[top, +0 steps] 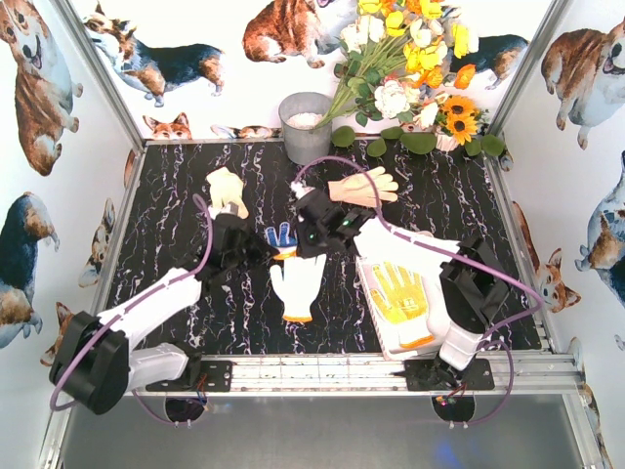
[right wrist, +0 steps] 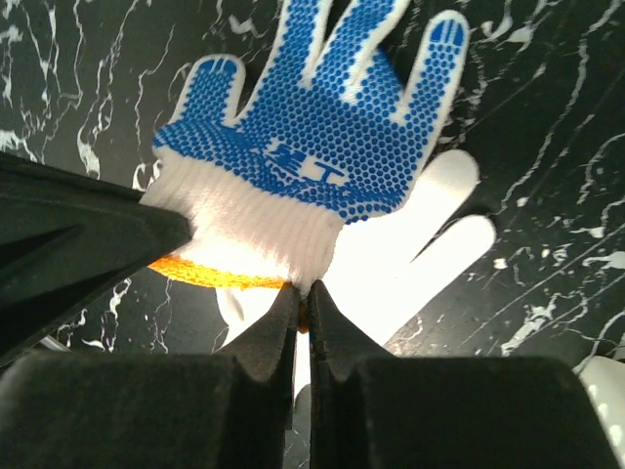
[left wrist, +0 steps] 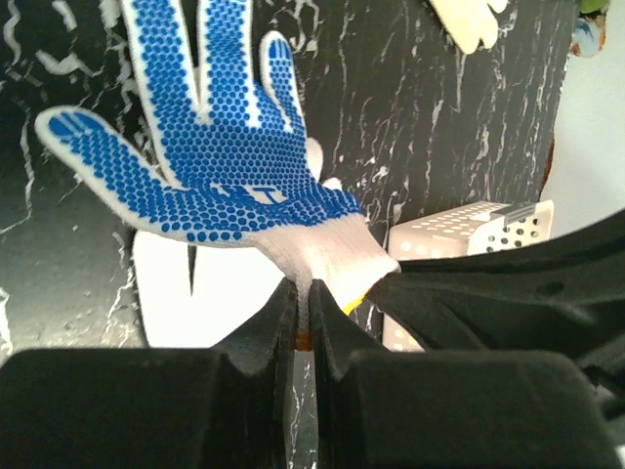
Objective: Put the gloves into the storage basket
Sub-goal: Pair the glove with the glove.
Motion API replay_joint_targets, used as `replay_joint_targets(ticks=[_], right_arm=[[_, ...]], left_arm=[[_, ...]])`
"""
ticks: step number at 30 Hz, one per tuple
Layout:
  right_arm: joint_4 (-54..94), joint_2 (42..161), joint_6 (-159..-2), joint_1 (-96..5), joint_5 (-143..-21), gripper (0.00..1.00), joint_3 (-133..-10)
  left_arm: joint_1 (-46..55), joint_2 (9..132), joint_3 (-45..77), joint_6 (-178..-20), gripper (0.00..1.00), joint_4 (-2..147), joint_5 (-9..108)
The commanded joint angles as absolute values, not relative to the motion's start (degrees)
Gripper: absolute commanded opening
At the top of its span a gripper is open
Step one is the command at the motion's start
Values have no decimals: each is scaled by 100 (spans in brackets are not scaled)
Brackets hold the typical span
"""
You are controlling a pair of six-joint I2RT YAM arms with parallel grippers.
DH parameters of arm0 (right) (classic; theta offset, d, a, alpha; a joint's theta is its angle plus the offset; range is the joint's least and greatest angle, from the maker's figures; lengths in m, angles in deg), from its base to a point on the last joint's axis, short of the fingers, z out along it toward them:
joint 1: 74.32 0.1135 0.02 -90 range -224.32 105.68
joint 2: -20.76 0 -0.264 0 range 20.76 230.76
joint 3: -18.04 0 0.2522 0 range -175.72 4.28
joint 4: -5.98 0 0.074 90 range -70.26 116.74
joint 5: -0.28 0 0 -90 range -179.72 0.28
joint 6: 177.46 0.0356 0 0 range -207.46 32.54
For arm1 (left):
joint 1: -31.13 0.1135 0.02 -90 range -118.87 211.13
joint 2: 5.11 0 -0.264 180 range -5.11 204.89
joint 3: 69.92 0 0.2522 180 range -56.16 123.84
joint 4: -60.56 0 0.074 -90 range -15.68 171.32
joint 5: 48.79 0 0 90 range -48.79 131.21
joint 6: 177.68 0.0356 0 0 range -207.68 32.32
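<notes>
Black marble tabletop [top: 166, 225], corgi-print walls [top: 39, 147]. Places are given from the storage basket [top: 369, 305].

Hidden: from above, the blue-dotted glove [top: 281, 235] is mostly covered by both grippers, with only blue fingertips and a bit of orange edge exposed. The basket's right side is covered by the right arm [top: 469, 293]. In the left wrist view only a basket corner is seen. The cuff edge is buried between the jaws in both wrist views.

Blue-dotted glove: held left of the basket, over a flat white glove [top: 298, 283]. Its long axis runs front-to-back, fingers away from the arm bases. White knit, palm covered in blue dots, white ribbed cuff with orange trim.

Left gripper [left wrist: 304, 293] is pinched tight on the cuff. Right gripper [right wrist: 301, 293] is likewise pinched on the same cuff from the other side.

A yellow-palmed glove [top: 402, 293] is lying inside the basket, fingers to the back. A peach glove [top: 363, 186] is lying behind the basket, fingers to the right. A cream glove [top: 227, 189] is lying well left and behind.
</notes>
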State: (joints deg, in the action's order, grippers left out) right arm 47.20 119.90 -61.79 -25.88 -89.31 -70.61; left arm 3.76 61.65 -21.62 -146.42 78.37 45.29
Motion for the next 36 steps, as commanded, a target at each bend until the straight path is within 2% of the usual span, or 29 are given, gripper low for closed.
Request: replay_joint_targets(ticks=[1,7,16,22,27,30,32,36], right_arm=[[4744,11703,-6161,-3004,-8729,0,-7363],[4752,11625,-6330,-3156,-9024,0,-7365],[4592,11549,-6652,-3668,-9089,0,-7806],[4659,11565,-6851,-3894,-9126,0,-8174],[4785,11542,-7129,-3893,-9333,0,-8018],[5057,11404,-6651,-3895,-9351,0,-7691],[4676,11236,-6397,-3897,-9059,0,-7291],[4147,11145,-6105,-3891,-8713,0,-6896]], left_arm=[[544,6509,-1831,-14258,0,7839,4792],[705,7031,-1433,-14043,0,7574,4964],[728,8420,415,-13287,0,7572,5176],[728,8910,1260,-12938,0,7650,5241],[670,9090,1124,-12866,0,7382,5303],[529,9061,714,-13226,0,7097,5337],[471,9092,575,-13446,0,6834,5519],[464,9242,871,-13243,0,7308,5662]])
